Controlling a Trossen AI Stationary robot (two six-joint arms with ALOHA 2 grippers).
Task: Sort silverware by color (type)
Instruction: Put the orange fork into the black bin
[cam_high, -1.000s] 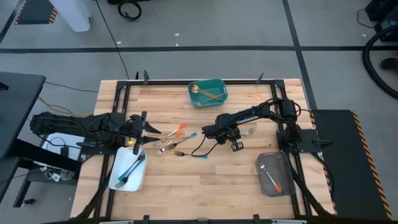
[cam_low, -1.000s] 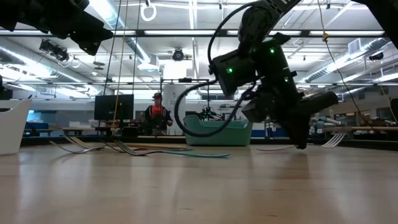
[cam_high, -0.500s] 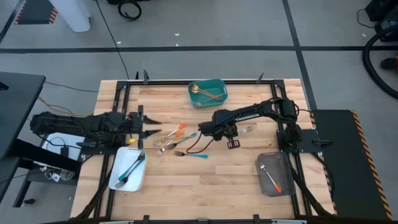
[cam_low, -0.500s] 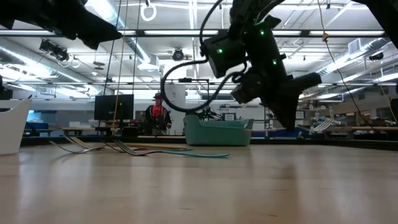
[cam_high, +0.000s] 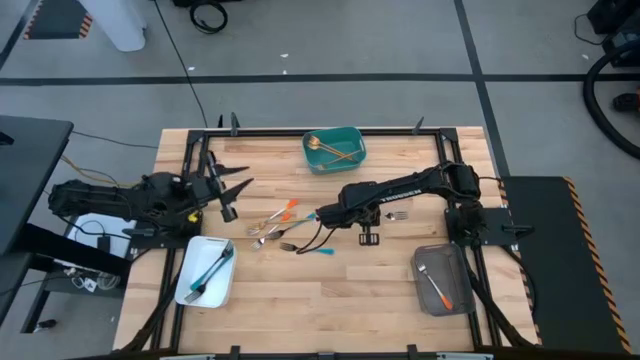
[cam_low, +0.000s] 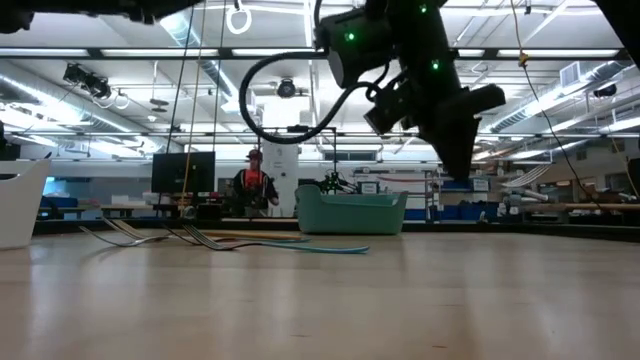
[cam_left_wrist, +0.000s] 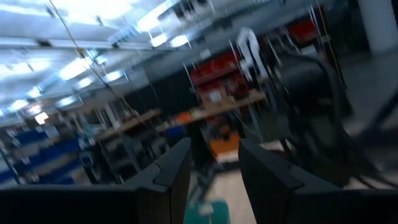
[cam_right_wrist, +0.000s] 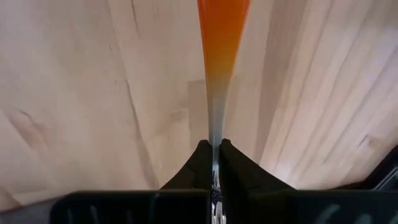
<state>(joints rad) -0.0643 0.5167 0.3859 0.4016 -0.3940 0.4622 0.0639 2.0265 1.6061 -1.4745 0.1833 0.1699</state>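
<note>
Right end effector (cam_right_wrist: 213, 163) clamps an orange-handled utensil (cam_right_wrist: 219, 56), above bare table to the right of loose silverware (cam_high: 275, 232); left end effector (cam_high: 238, 195) apart

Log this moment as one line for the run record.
right gripper: shut on orange-handled utensil, above table | left gripper: open, empty, at left side | loose cutlery: mid-table | trays: teal, white, grey
</note>
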